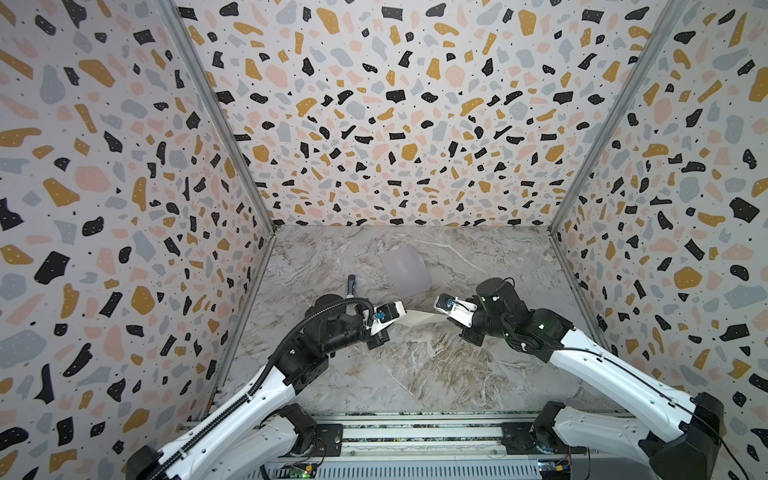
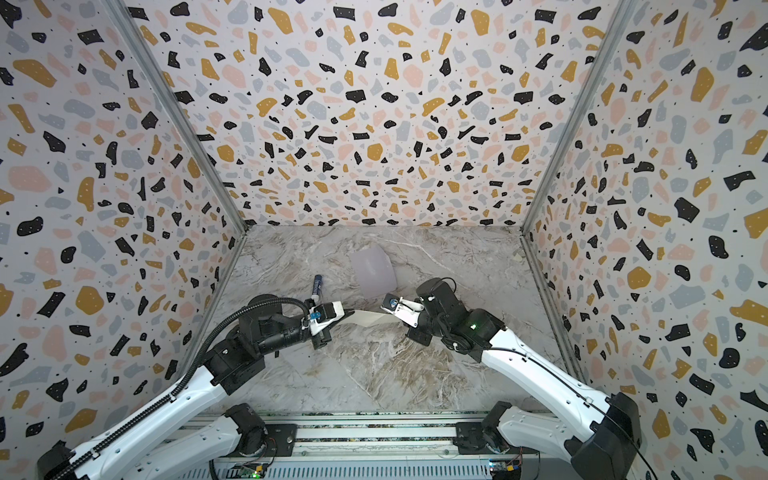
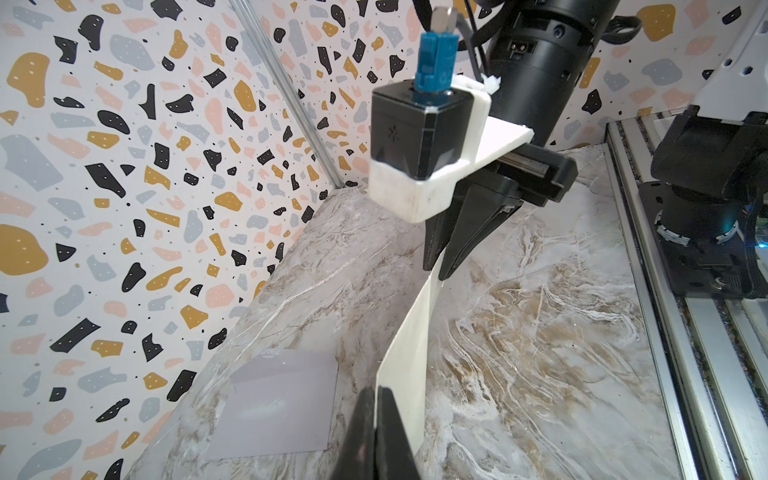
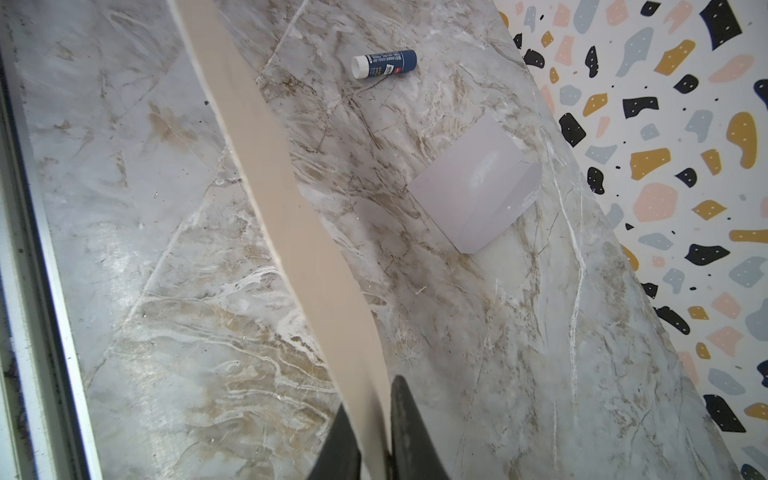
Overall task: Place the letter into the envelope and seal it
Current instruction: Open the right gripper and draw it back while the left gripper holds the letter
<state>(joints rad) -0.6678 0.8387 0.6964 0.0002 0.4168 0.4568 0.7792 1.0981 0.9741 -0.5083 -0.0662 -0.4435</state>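
**Letter pinched at one end above the desk; fingertips mostly hidden from above**

In both top views the letter shows only as a pale, narrow strip. It hangs clear of the desk between the left hand and the right hand. Its border and print cannot be made out. Each hand's fingertips sit under its own wrist camera housing, so the grip cannot be read here. The envelope lies flat on the desk beyond the letter, apart from it, and its flap is hard to make out. A glue stick lies left of the envelope, its near end covered by the left arm.

In the left wrist view the left hand is cut off by the frame's edge, its two dark fingers closed narrow on one end of the letter. The sheet twists away to the right hand, part open around the other end. The envelope lies flat alongside.

In the right wrist view the right hand is part open around the letter, which bows away and leaves the frame, crossing in front of the desk. Beyond it lie the envelope, with a folded band along one end, and the glue stick, apart from each other.
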